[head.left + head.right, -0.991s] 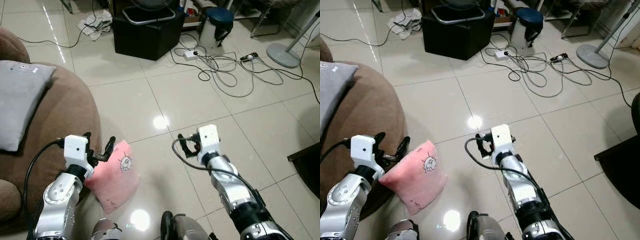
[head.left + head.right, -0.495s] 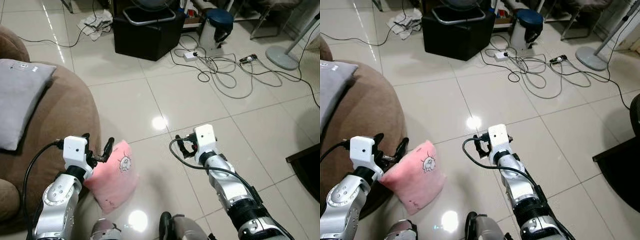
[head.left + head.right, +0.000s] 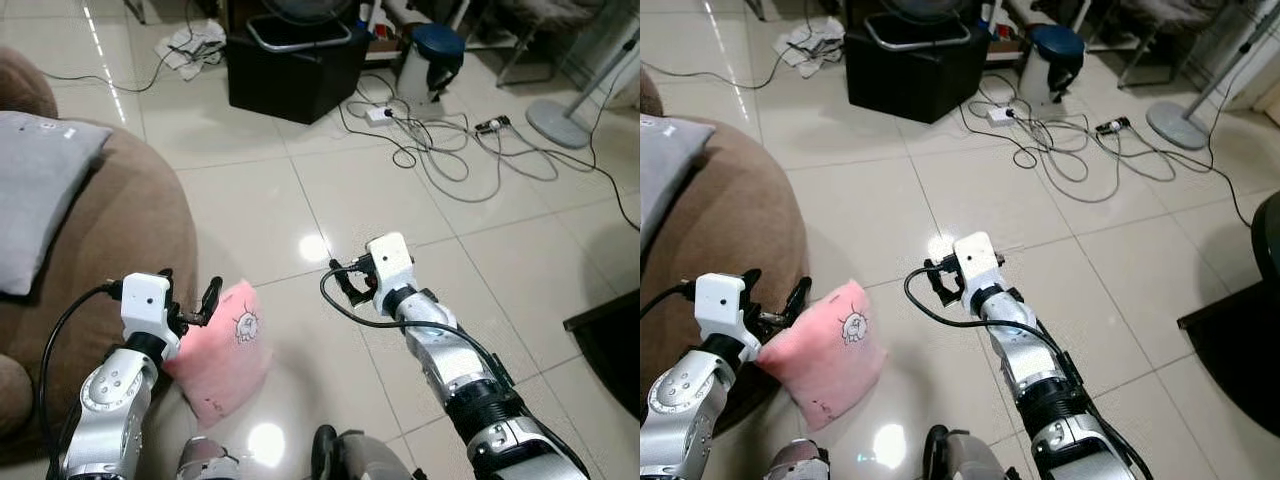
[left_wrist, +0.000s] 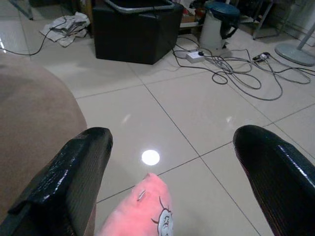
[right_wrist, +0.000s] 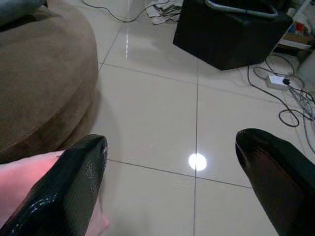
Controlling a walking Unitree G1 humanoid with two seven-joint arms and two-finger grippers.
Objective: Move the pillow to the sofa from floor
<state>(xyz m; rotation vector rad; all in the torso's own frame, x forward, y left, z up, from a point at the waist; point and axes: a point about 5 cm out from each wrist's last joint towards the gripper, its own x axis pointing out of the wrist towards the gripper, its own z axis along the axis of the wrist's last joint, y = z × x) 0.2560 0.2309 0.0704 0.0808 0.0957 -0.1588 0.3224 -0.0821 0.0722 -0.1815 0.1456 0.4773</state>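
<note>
The left gripper [image 3: 190, 302] hovered just above the upper corner of the pink pillow [image 3: 228, 345], its two black fingers [image 4: 74, 182] spread wide with nothing between them. The right gripper [image 3: 350, 282] stood off to the pillow's other side, near but apart from it, likewise wide open and empty; in its wrist view one finger [image 5: 64, 194] overlapped the pink fabric, though there was a clear gap between them.

The pillow lay on the tiled floor [image 3: 400, 220], propped against the foot of the brown sofa [image 3: 130, 230], on which a grey cushion [image 3: 40, 195] already rested. Its printed face was turned up and towards the room, and its long axis seemed to run from the raised corner beside the left gripper down and away towards the robot's feet, so it leaned tilted, not flat.

The likely trouble was a weak pinch: closing on a single soft corner could let the fabric slip out or leave the pillow dangling and swinging. If the two grippers closed unevenly, the pillow could be pushed along the glossy tile instead of being caught.
</note>
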